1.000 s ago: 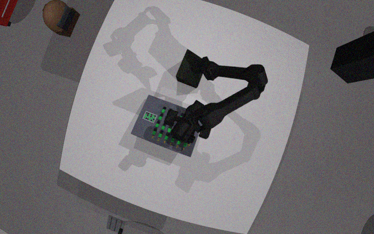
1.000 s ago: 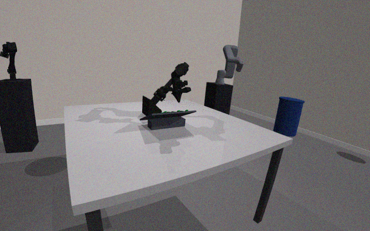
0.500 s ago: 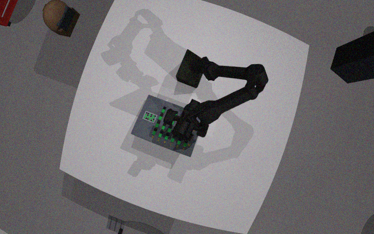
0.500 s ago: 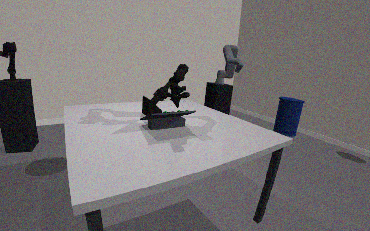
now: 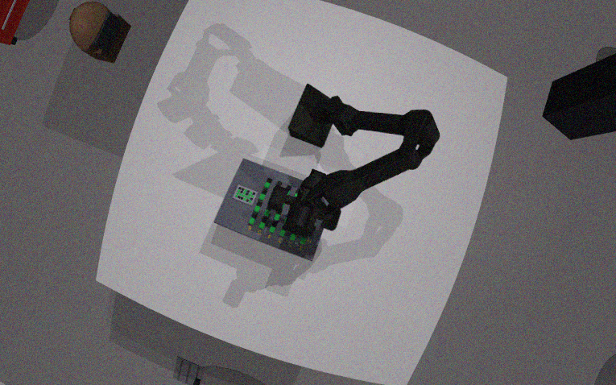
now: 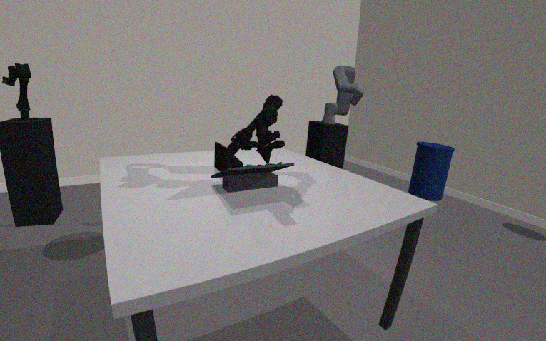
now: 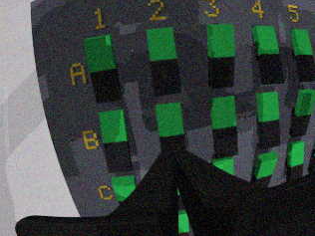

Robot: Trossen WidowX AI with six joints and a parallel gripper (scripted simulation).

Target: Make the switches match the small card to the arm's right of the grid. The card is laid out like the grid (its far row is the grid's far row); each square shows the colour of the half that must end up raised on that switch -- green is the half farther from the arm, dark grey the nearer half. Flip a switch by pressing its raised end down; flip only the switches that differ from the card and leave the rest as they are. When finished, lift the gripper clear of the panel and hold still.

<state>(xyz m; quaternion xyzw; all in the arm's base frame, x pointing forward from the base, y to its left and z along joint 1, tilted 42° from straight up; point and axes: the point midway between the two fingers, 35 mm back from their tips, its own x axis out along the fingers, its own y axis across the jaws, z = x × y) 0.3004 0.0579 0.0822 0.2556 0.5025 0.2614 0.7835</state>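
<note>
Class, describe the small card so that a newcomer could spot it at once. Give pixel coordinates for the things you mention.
On the white table (image 5: 396,287) (image 6: 207,250) sits a dark panel (image 5: 229,215) (image 6: 253,168). Near its end farthest from the blocky switches lies the card (image 5: 245,195): a pale-bordered rectangle of tiny green and dark squares, unlike the larger switches beside it.

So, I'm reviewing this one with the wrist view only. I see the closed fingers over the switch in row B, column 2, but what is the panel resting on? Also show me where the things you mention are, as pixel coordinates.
Observer: The exterior view shows the panel (image 5: 229,210) (image 6: 224,172) (image 7: 55,118) on a dark block (image 6: 249,182), which stands on the white table (image 5: 396,287) (image 6: 181,254).
Operator: And where's the card? I can't see it here.
Observer: The top view has the card (image 5: 245,195) on the panel, beside the switch grid, on the side away from the gripper (image 5: 276,210) (image 6: 268,163) (image 7: 172,154).
Operator: Anything standing beyond the table?
Observer: Yes, a blue barrel (image 6: 432,171) on the floor, in the exterior view.
</note>
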